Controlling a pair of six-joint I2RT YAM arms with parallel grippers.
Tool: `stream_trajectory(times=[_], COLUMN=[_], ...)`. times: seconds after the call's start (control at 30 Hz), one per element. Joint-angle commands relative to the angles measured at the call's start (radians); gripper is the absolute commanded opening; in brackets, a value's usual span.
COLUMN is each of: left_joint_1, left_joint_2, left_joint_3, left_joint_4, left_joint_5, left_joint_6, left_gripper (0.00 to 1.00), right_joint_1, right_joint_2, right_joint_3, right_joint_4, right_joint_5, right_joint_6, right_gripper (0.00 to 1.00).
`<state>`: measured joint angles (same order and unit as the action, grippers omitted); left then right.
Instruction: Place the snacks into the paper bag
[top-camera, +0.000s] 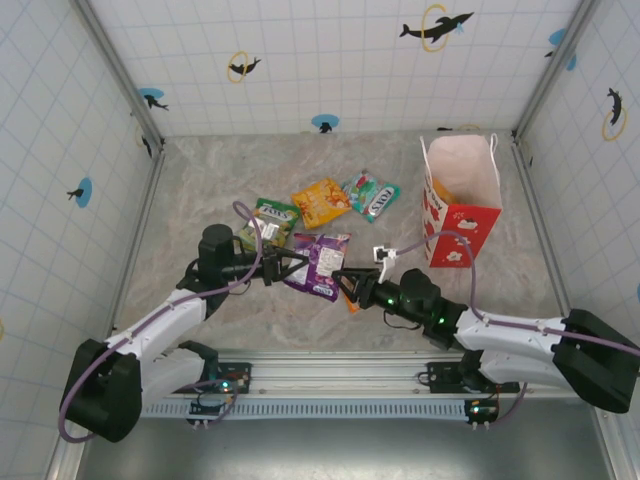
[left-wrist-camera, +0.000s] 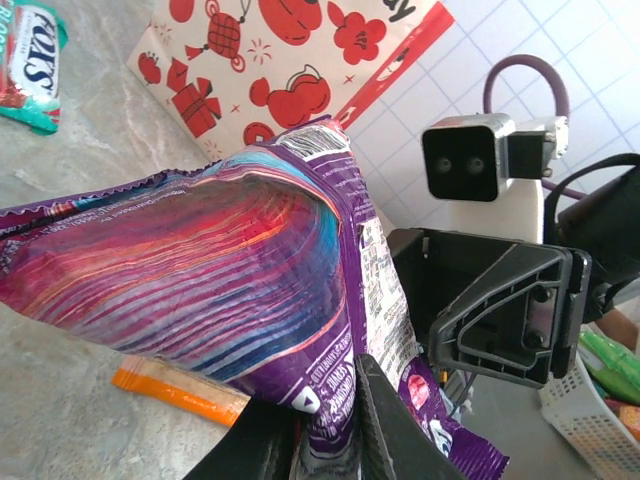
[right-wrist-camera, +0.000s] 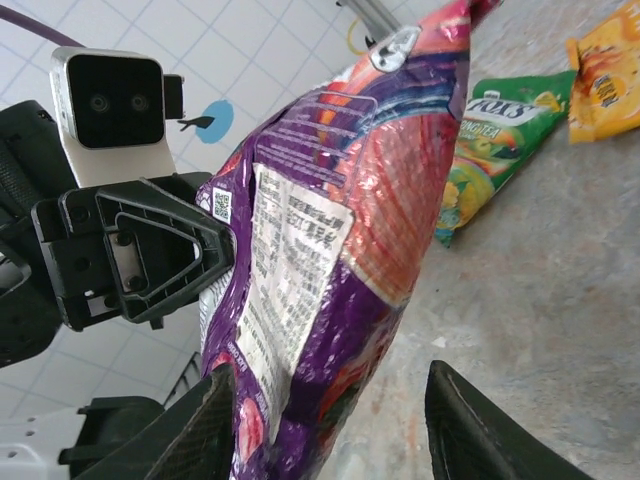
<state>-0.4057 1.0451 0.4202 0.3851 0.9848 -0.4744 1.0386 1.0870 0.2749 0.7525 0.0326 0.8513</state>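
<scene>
A purple snack packet (top-camera: 318, 262) hangs above the table between the two arms. My left gripper (top-camera: 283, 268) is shut on its left edge, the jaws pinching the crimped seam (left-wrist-camera: 330, 430). My right gripper (top-camera: 350, 282) is open, and its fingers straddle the packet's (right-wrist-camera: 330, 230) other end with a wide gap on one side (right-wrist-camera: 340, 425). Under the packet lies a small orange bar (left-wrist-camera: 175, 390). Green (top-camera: 272, 220), yellow-orange (top-camera: 320, 200) and teal (top-camera: 370, 195) packets lie flat further back. The white and red paper bag (top-camera: 460, 200) stands upright and open at the right.
Tiled walls close in the table on three sides. The bag's printed side (left-wrist-camera: 270, 70) rises well to the right of the held packet. The green packet (right-wrist-camera: 490, 150) and yellow-orange packet (right-wrist-camera: 605, 80) lie beyond it. Bare table lies at the far left and between the packets and the bag.
</scene>
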Motion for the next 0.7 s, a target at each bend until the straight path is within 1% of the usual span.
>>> stream_trajectory(times=[0.0,0.1,0.27,0.37,0.5,0.53,0.6,0.67], left_joint_1=[-0.012,-0.013,-0.012,-0.012,-0.012,-0.012,-0.013,-0.011], left_joint_2=[-0.003,-0.005,-0.013,-0.019,-0.019,-0.017,-0.016,-0.017], left_joint_3=[0.036,0.036,0.037,0.038,0.044,0.047,0.046,0.054], left_joint_4=[0.077,0.074,0.042,0.011,-0.030,-0.043,-0.063,-0.090], left_joint_5=[0.047,0.048,0.038,0.015,-0.024,-0.041,-0.075,-0.122], left_joint_6=[0.016,0.020,0.035,0.052,0.065,0.069,0.069,0.069], left_gripper=[0.15,0.15,0.17,0.21,0.35,0.41,0.55,0.67], right_joint_1=[-0.011,-0.019,-0.017,-0.017,-0.014,-0.014,-0.014,-0.015], right_joint_2=[0.030,0.052,0.057,0.043,0.017,0.011,-0.004,-0.022], right_joint_3=[0.023,0.036,0.038,0.038,0.046,0.048,0.061,0.090], right_joint_4=[0.120,0.144,0.147,0.138,0.090,0.075,0.031,-0.053], right_joint_5=[-0.047,-0.069,-0.066,-0.057,-0.034,-0.029,-0.016,0.006], right_joint_6=[0.045,0.050,0.039,0.024,-0.005,-0.013,-0.044,-0.091], right_gripper=[0.49,0.43,0.24,0.15,0.08,0.06,0.03,0.01])
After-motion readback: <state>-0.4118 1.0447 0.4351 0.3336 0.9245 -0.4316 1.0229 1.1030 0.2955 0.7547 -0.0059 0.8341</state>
